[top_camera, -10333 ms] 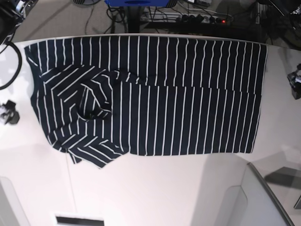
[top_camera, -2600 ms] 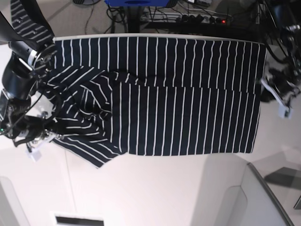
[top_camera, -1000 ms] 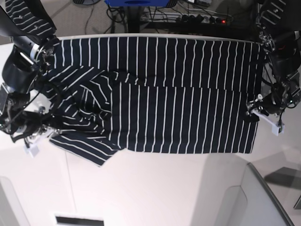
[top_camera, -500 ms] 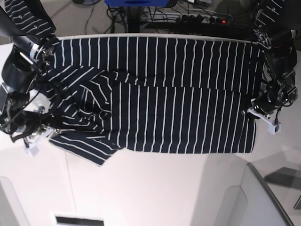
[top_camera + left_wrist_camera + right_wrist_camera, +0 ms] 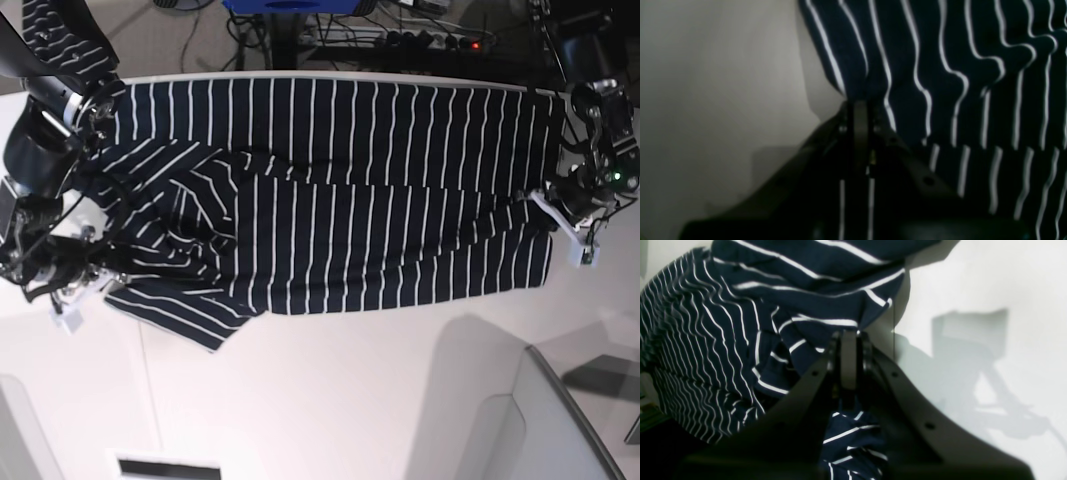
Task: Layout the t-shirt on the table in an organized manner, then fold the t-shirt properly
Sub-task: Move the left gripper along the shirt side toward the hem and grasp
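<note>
Navy cloth with thin white stripes, the shirt [image 5: 957,83], fills the upper right of the left wrist view; left tool [image 5: 860,106] closed, its tips pinching the shirt's edge, which bunches into wavy folds above them; pale desk [image 5: 716,83] bare to the left, a soft shadow beside the tool. Right wrist view: shirt [image 5: 740,323] heaped in rumpled layers at left and top; right tool [image 5: 848,340] closed, gripping a gathered fold, with more striped cloth showing below between its arms; white desk [image 5: 990,280] at right, crossed by the tool's shadow and a thin seam line. Base view: shirt [image 5: 350,190] spread wide across the desk [image 5: 320,400], far edge lying along the desk's rim; left tool [image 5: 560,215] at the shirt's right-hand edge, clamped on the cloth, the lower corner there drawn up at a slant; right tool [image 5: 95,285] at the opposite end, holding the lower corner where the cloth is folded and creased, stripes running diagonally. Cables on the floor beyond the desk.
</note>
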